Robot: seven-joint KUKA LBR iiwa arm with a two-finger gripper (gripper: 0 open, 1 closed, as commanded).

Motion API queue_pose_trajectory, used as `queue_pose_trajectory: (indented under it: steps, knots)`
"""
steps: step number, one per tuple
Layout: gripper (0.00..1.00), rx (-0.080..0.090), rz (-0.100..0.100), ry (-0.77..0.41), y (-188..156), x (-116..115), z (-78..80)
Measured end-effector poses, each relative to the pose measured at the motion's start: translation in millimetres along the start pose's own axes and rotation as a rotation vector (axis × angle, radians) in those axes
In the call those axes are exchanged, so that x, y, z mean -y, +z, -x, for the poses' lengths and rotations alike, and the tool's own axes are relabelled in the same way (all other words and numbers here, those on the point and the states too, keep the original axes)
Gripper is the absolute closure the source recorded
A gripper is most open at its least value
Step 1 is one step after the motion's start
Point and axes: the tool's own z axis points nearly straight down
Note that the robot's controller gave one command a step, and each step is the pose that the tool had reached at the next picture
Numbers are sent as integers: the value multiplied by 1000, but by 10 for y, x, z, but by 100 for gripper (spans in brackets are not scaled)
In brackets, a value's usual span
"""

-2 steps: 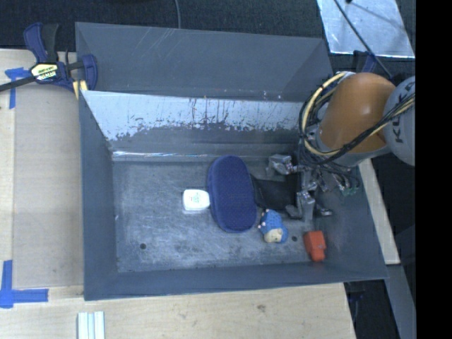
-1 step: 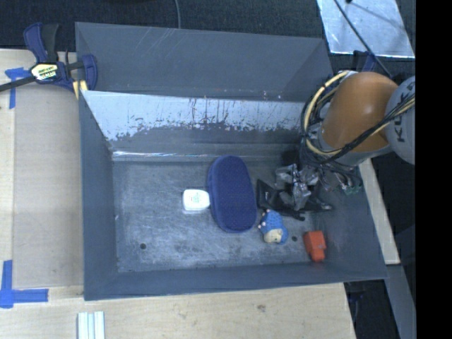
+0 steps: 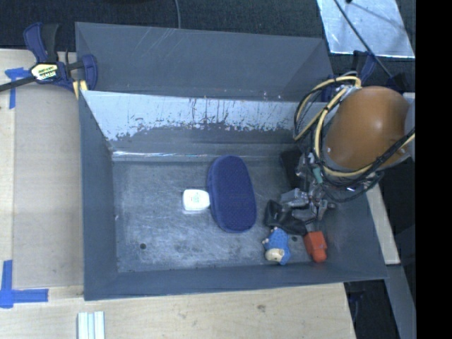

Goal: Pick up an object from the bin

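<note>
Clutter is noted about the gripper [image 3: 302,210], which hangs low to the right of the dark blue oval pad [image 3: 232,193]. Whether it is open or closed cannot be told. Right of the pad and just past its lower end, a small red block [image 3: 316,246] and a small blue-and-cream figure [image 3: 277,246] lie near together. A closing grip is judged liable to catch both, or to wedge one against the bin [image 3: 99,210] wall. A white lump [image 3: 195,200] lies left of the pad.
</note>
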Motion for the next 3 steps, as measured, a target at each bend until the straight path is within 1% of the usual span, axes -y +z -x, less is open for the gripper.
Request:
queue_pose_trajectory:
  steps: [1, 2, 3]
  knots:
    - [100, 0, -7, -484, -729, -245, -28]
    - [100, -1, 2, -992, -679, -556, -257]
    - [100, -4, -10, -985, -1514, -539, -195]
